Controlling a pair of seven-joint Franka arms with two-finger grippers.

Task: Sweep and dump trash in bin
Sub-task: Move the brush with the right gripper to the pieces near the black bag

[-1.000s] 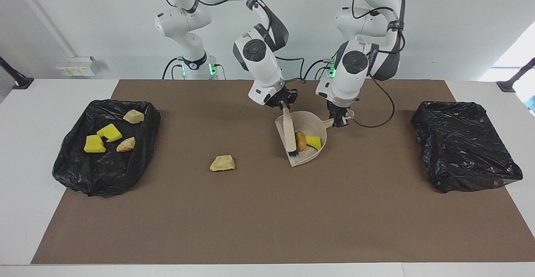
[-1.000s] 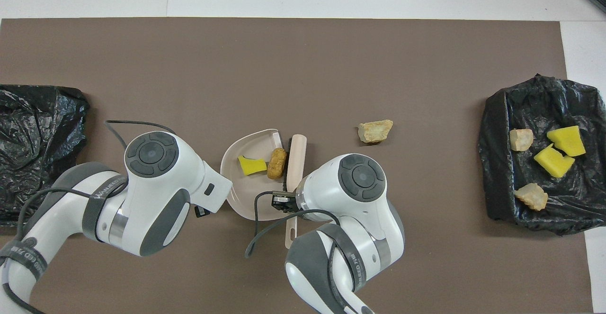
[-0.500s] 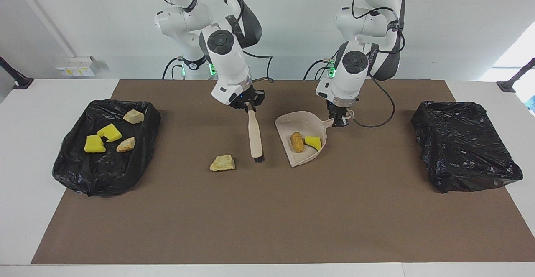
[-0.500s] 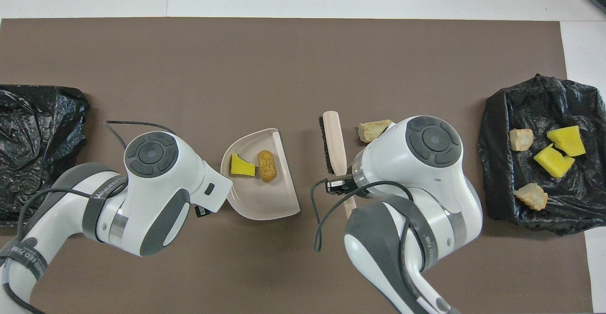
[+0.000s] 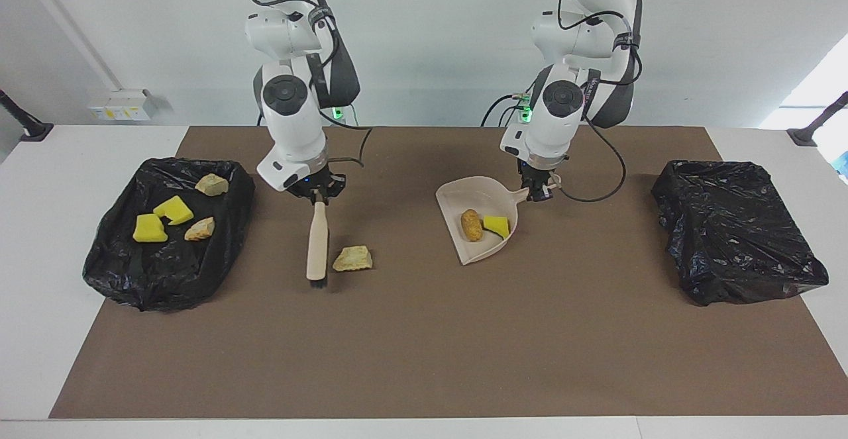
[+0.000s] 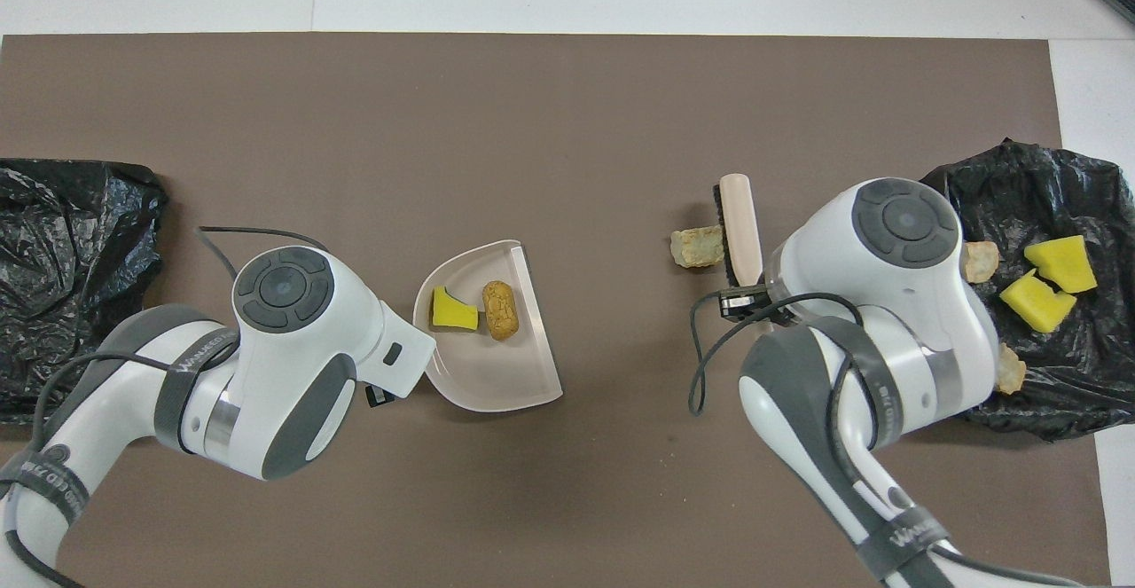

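Dustpan (image 5: 487, 227) mid-table w/ two scraps (image 5: 483, 225) in it; brush (image 5: 317, 248) just beside a lone scrap (image 5: 352, 258), toward right arm's end; four scraps in bin (image 5: 106, 260) there; second bin (image 5: 735, 234) at left arm's end

A dark band on the left arm (image 6: 191, 366) carries pale lettering, too small to read; the right arm (image 6: 896, 544) bears similar lettering
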